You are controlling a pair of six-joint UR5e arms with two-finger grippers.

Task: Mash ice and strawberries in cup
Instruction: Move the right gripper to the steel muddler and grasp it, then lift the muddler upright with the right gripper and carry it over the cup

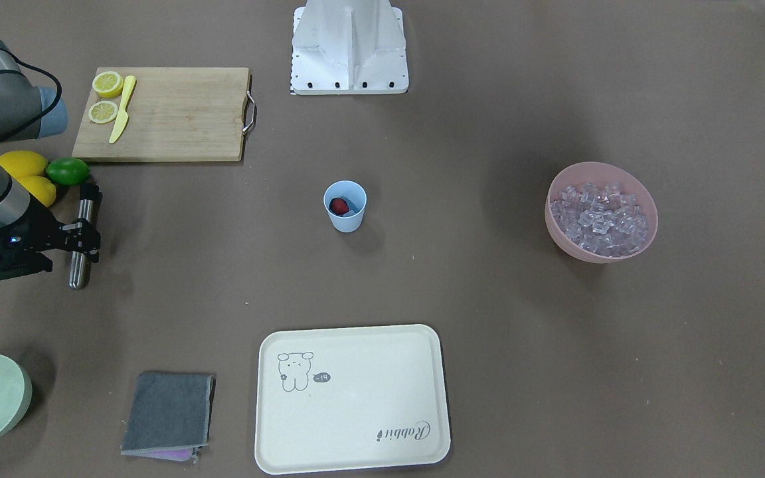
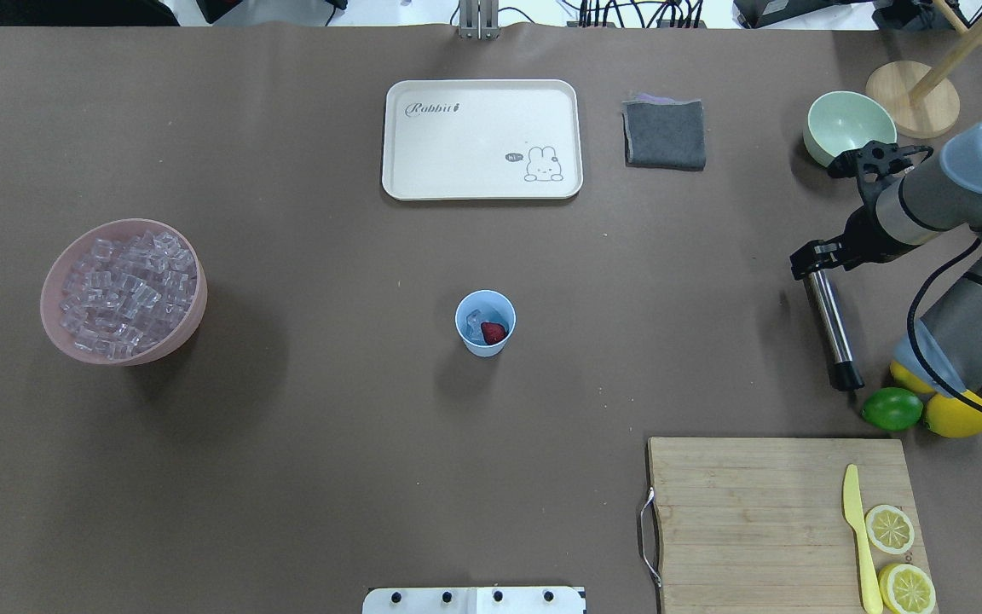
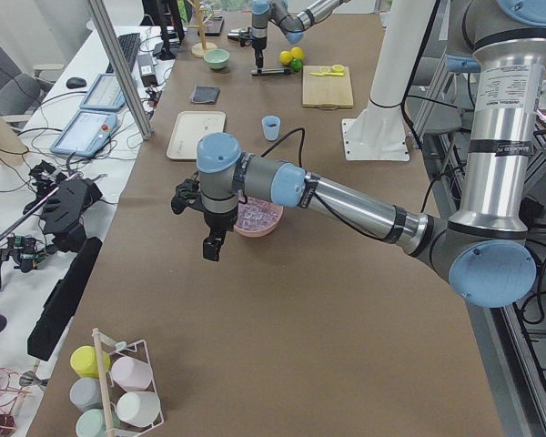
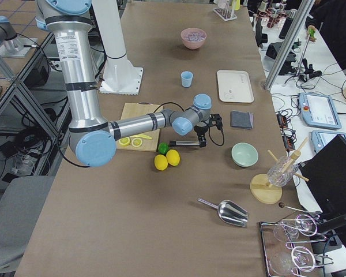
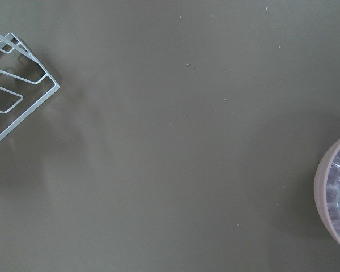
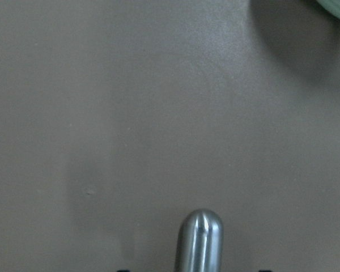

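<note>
The light blue cup [image 1: 344, 223] stands upright at the middle of the bench, holding the strawberry [image 1: 338, 206] and a little ice [image 2: 475, 321]. More ice fills the pink bowl [image 1: 595, 255], well off to the robot's left. The right hand [image 1: 82, 240] is closing on a level steel rod [image 1: 79, 269] at the bench's right, near the lime [image 1: 68, 171], while the left hand [image 3: 211, 248] hangs above the bench beside the pink bowl, and I cannot tell whether its fingers are apart or together.
</note>
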